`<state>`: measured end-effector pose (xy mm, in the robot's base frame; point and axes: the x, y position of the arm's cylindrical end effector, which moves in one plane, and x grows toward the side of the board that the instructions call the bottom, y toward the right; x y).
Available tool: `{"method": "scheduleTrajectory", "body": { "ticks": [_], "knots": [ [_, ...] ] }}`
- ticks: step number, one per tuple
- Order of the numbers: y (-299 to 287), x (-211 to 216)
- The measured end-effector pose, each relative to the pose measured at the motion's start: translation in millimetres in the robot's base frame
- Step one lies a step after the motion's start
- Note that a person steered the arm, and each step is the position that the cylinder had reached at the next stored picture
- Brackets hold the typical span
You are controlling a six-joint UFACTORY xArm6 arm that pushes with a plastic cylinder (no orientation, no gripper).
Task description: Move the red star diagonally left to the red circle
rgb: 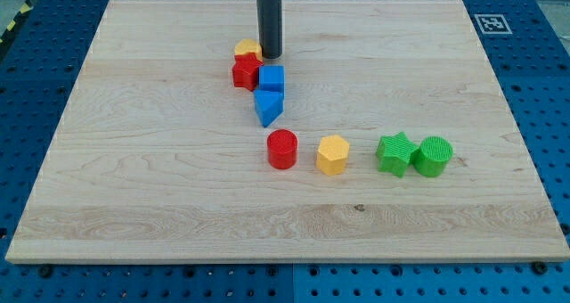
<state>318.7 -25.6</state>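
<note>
My tip (270,55) is sitting at the end of the dark rod (268,13), which is coming straight down from the view's top; being a bare rod, it is holding nothing. The tip is resting just to the view's right of the yellow block (246,47) and right above the red star (246,71) and blue cube (272,78), seemingly touching or nearly touching the star's upper right edge; contact cannot be confirmed. The red star is lying in the upper middle of the wooden board (134,160), pressed against the yellow block behind it and the blue cube on its right. A blue triangle (268,106) is sitting directly below the cube. The red circle (282,149) is standing lower down, near the board's centre, apart from the star. To its right a yellow hexagon (332,154), green star (394,153) and green circle (434,156) are forming a row, the two green blocks touching.
</note>
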Motion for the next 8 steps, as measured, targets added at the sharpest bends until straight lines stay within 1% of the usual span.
{"method": "scheduleTrajectory", "body": {
  "ticks": [1,2,4,6,7,8],
  "knots": [
    [0.0,10.4],
    [-17.5,38.2],
    [-80.4,41.6],
    [-86.3,76.6],
    [-102.2,92.4],
    [-126.4,97.0]
  ]
}}
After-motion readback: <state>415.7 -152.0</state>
